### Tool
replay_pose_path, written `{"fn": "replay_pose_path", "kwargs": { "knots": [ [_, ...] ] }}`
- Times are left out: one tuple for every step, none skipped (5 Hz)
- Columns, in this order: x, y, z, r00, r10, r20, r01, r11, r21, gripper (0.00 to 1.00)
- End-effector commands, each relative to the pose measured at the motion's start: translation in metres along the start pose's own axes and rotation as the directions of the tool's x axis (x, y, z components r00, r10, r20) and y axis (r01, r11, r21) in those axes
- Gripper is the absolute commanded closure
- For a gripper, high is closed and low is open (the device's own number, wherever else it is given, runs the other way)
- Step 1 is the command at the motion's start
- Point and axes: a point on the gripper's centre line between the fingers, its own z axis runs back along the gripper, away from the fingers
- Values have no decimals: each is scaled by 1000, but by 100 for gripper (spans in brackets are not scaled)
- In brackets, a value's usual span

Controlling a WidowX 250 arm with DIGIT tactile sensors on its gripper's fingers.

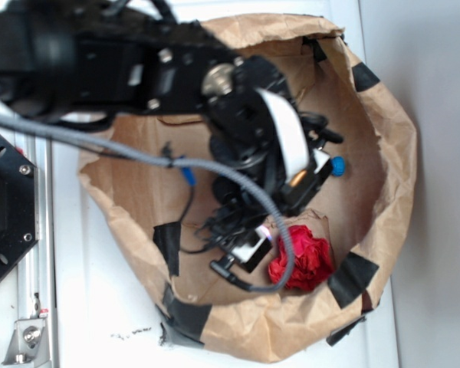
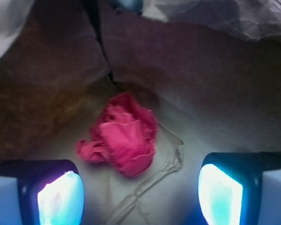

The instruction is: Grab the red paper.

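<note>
Red paper (image 2: pixel 124 136) sits ahead of your tool (image 2: pixel 140 187) in the wrist view, a crumpled bright ball lying between the lines of the two fingers but farther on, touching neither. You see the tool spread wide: one finger pad (image 2: pixel 61 199) glows at the lower left and the other at the lower right, with bare brown floor between them and nothing pinched.

From the exterior view, your tool (image 1: pixel 249 249) hangs low inside a brown paper bag (image 1: pixel 383 146), pointing toward the bag's near edge, with the red paper (image 1: pixel 303 259) just beside it on the right. You cannot tell from that view whether they touch, since a grey cable (image 1: pixel 100 142) curls across the ball's left side. The cable runs in from the left over the bag's rim and loops down past the wrist.

Around the ball, the bag's floor is creased, and its walls rise on all sides. Black tape patches (image 1: pixel 356 277) hold the rim together at several spots. A small blue object (image 1: pixel 337 165) shows past the arm on the right, near the far wall; you cannot make out what it is. The bag stands on a white bench (image 1: pixel 92 307), and a black plate (image 1: pixel 4 207) with screws sits at the left edge.
</note>
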Motion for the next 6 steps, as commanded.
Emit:
{"fn": "replay_pose_path", "kwargs": {
  "knots": [
    [14, 4, 12, 999, -21, 31, 19, 999, 48, 0],
    [14, 4, 12, 999, -21, 31, 19, 999, 48, 0],
    [30, 0, -15, 999, -31, 41, 30, 999, 24, 0],
    [41, 5, -44, 1000, -25, 10, 24, 999, 47, 0],
    [48, 4, -53, 998, -51, 31, 52, 998, -22, 0],
    [53, -7, -45, 991, -110, 73, 117, 989, -93, 0]
  ]
}}
